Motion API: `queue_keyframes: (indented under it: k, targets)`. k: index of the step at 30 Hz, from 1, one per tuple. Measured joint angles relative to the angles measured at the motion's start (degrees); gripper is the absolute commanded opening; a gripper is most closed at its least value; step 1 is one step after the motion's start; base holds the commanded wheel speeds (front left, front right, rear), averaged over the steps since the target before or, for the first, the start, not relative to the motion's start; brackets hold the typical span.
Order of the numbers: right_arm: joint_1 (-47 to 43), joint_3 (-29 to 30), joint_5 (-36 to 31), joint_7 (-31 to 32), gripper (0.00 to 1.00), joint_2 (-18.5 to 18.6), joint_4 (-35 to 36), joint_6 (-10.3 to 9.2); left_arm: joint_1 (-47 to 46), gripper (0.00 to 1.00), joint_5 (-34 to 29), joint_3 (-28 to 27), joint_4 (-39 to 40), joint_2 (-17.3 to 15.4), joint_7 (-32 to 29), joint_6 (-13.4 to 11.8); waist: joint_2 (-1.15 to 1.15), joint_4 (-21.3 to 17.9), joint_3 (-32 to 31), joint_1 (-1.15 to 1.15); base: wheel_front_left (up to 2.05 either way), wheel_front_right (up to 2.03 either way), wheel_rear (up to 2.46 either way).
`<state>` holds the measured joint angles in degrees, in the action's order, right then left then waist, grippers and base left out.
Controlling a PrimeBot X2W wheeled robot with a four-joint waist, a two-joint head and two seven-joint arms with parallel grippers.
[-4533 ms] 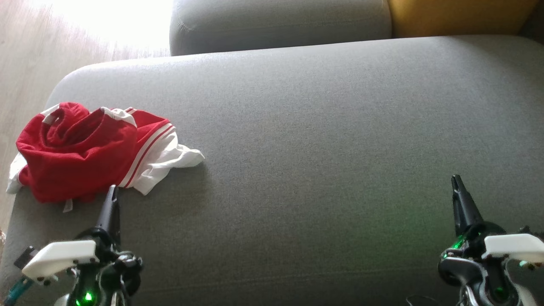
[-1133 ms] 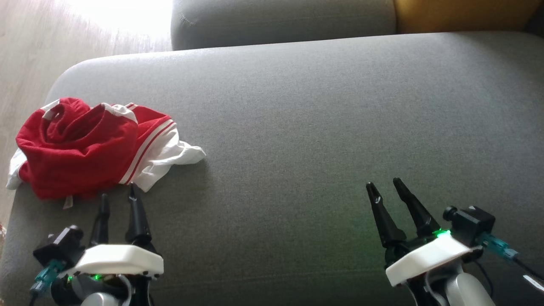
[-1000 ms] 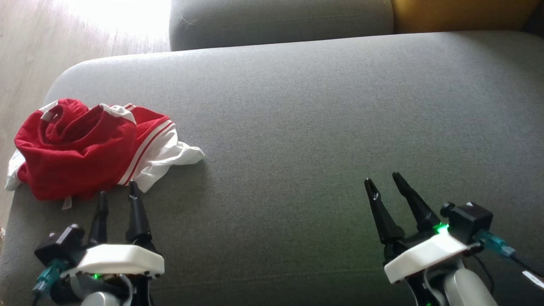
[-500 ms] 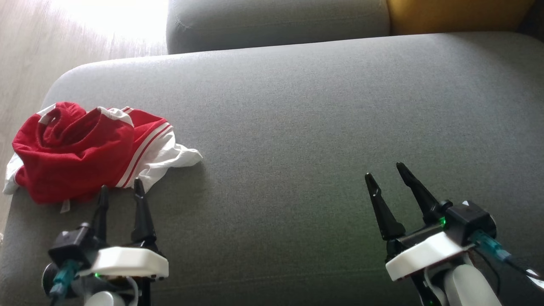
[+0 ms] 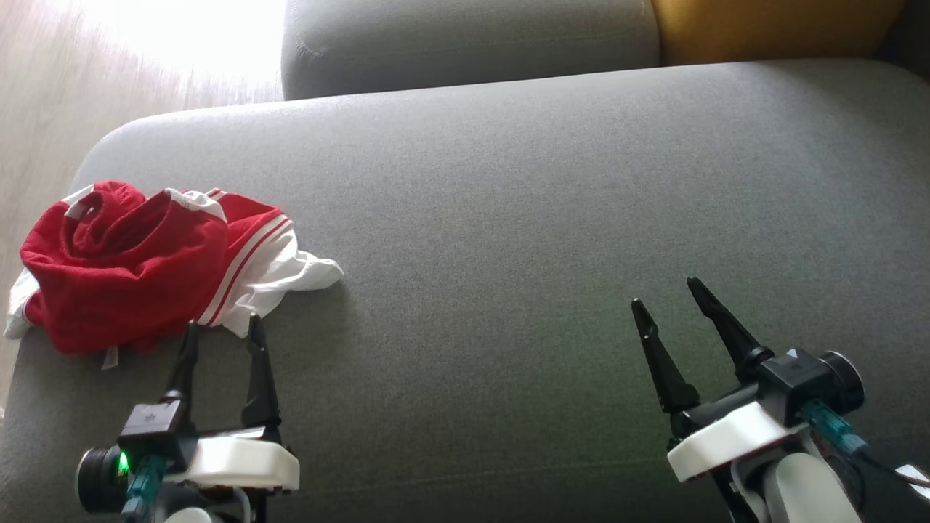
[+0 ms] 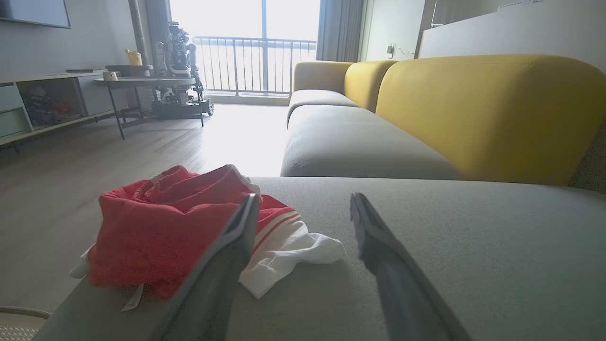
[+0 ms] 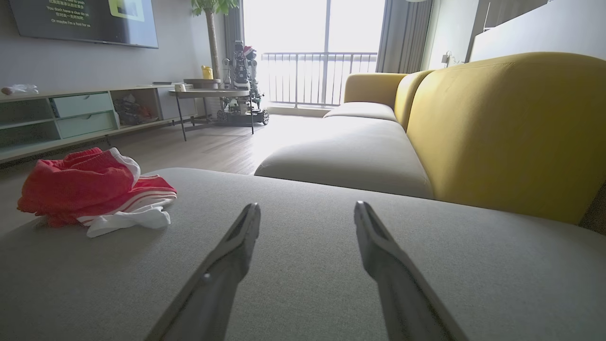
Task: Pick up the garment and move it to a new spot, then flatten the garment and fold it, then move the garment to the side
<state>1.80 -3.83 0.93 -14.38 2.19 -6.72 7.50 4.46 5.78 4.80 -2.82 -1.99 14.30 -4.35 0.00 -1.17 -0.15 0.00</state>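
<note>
While the garment (image 5: 123,276) is lying in a crumpled red-and-white heap, it's sitting at the near left corner of the grey sofa seat (image 5: 545,218), w/ its outer side reaching the seat's left edge next to the wood floor (image 5: 43,87). Nothing is gripping it. It isn't lifted, spread or folded, so I'm judging the task as barely begun, i.e. the first pickup is not yet done.

I'm holding my left jaws spread wide and empty, low over the seat, w/ the fingers (image 5: 258,370) pointing at the heap's near edge. The tips are sitting just beside the white hem. I can't tell if they're touching cloth. From the left wrist cam the garment (image 6: 165,227) is showing partly behind the finger on that view's left, and the white part is lying btwn the two fingers' lines, so I'm reckoning the approach is approx lined up.

My right jaws are also hanging spread and empty over bare seat on the right, well apart from the garment. From that wrist cam the heap (image 7: 80,189) is lying far off to the left.

Beyond the seat a yellow backrest (image 5: 763,29) is showing.

What I'm seeing as left to do: grip, carry to a new spot, flatten, fold, set aside. That's basically everything.
</note>
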Motion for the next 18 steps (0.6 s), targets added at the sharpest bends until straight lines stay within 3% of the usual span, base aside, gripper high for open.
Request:
queue_keyframes:
  k: [18]
  targets:
    - [-0.02, 0.71, 0.66, -0.09, 1.00, 0.00, -1.41, 0.00, 0.23, 1.00, 0.00, 0.00, -2.08, -0.08, 0.00, 1.34, 0.00, -0.21, 0.09, 0.00, 0.00, 0.00, 0.00]
